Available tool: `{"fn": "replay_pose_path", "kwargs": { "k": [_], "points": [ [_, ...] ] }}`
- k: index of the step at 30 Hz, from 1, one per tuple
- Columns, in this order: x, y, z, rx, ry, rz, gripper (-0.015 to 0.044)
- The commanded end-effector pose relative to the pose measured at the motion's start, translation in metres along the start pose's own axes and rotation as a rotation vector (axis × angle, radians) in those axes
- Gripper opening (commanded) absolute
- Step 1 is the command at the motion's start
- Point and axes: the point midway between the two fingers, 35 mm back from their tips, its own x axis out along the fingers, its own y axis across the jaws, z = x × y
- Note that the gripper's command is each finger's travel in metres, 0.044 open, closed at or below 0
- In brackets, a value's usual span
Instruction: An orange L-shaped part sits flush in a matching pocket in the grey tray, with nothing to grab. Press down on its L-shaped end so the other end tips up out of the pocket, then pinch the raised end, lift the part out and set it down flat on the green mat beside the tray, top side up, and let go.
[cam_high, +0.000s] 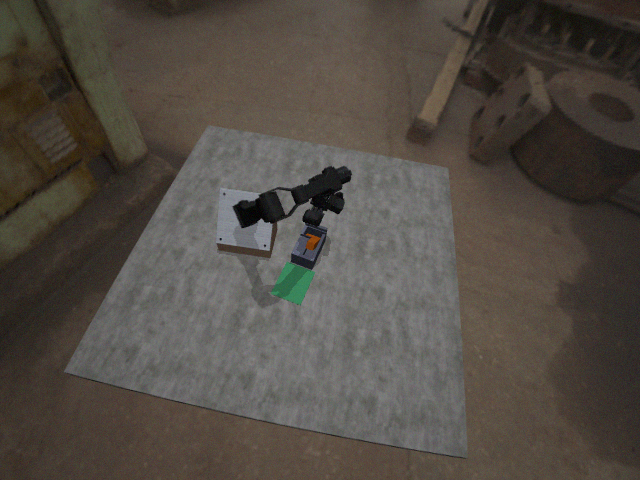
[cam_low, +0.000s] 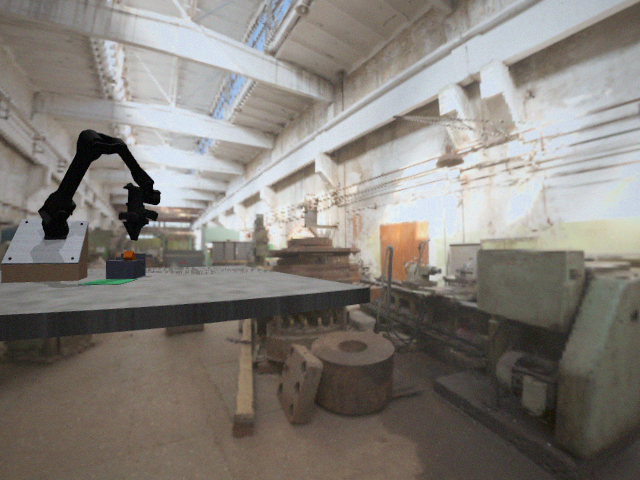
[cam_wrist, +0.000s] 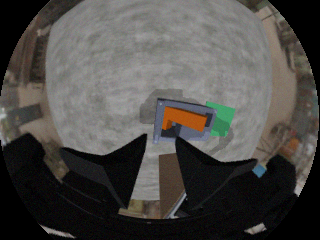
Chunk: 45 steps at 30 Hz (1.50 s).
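The orange part (cam_high: 311, 241) (cam_low: 129, 255) (cam_wrist: 185, 119) is tipped in the grey tray (cam_high: 302, 259) (cam_low: 119, 269) (cam_wrist: 157, 122). Its plain end, toward the mat, stands raised above the rim. Its L-shaped end is low in the pocket, at the left in the wrist view. My gripper (cam_high: 313, 222) (cam_low: 134, 238) (cam_wrist: 162, 138) hangs above the tray, pointing down, near the L-shaped end and clear of the part. Its fingers are part-way open with nothing between them. The green mat (cam_high: 293, 284) (cam_low: 107, 282) (cam_wrist: 223, 118) lies flat beside the tray, past the raised end.
The arm's base stands on a pale mounting plate (cam_high: 230, 233) (cam_low: 31, 249) with brown sides, beside the tray. The tray and mat lie on a grey table (cam_high: 372, 310) (cam_low: 248, 290). The plate's brown side (cam_wrist: 169, 167) shows between the fingers in the wrist view.
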Motion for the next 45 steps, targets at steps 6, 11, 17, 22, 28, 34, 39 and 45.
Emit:
{"fn": "replay_pose_path", "kwargs": {
  "k": [6, 11, 17, 22, 28, 34, 39, 45],
  "points": [
    [0.000, 0.000, 0.000, -0.016, 0.000, 0.000, 0.0206],
    [-0.001, -0.014, 0.004, -0.291, 0.000, 0.002, 0.0280],
    [-0.003, -0.041, 0.009, -0.819, -0.001, 0.004, 0.0280],
    [-0.003, -0.063, 0.011, -1.259, -0.001, 0.003, 0.0280],
    [-0.003, -0.078, 0.011, -1.566, 0.000, 0.002, 0.0280],
    [-0.003, -0.078, 0.011, -1.566, 0.000, 0.002, 0.0280],
    [-0.003, -0.078, 0.011, -1.566, 0.000, 0.002, 0.0280],
    [0.020, -0.078, 0.011, -1.566, 0.000, 0.001, 0.0280]
  ]
}}
